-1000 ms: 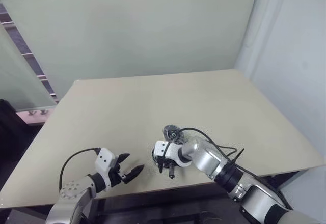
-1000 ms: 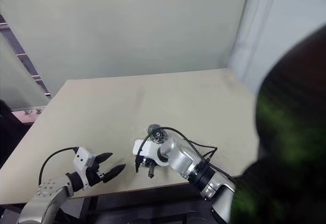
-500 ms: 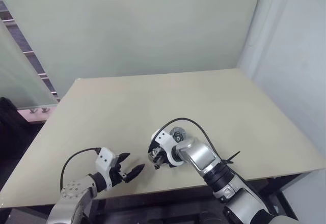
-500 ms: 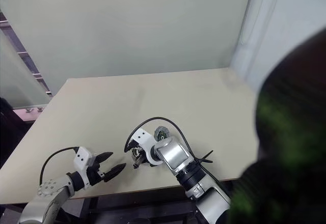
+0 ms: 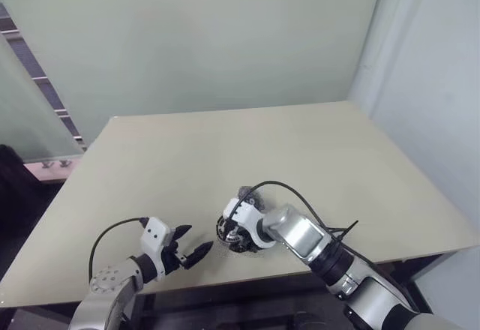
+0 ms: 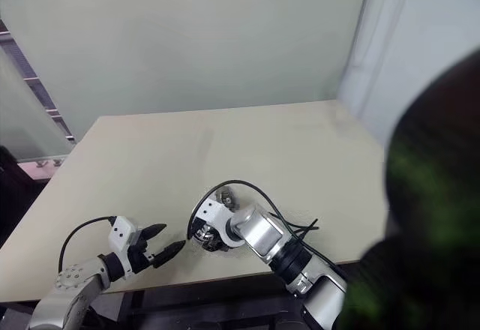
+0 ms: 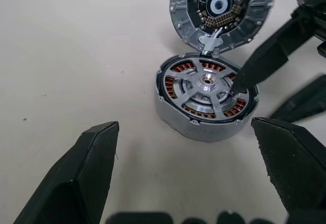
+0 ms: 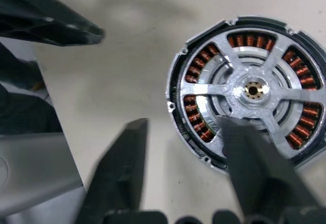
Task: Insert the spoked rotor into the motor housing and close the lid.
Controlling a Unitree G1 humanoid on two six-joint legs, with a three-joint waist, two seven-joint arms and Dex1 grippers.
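Spoked rotor (image 7: 206,89) sits in motor housing (image 7: 175,116), lid (image 7: 220,7) hinged up; R gripper (image 8: 191,150) unclenched astride housing rim, L gripper (image 7: 186,173) spread wide nearby.

Your left end effector (image 5: 189,255) sits lower left of frame, fingers spread wide; your right end effector (image 8: 183,173), lower centre, points down-left, fingers parted.

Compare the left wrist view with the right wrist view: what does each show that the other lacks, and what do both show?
Left wrist view alone: the lid, hinged open behind the motor housing, showing its dark inner face. Right wrist view alone: the table's edge, at the left. Both: the rotor seated over copper windings, one right claw finger on it, and the beige table.
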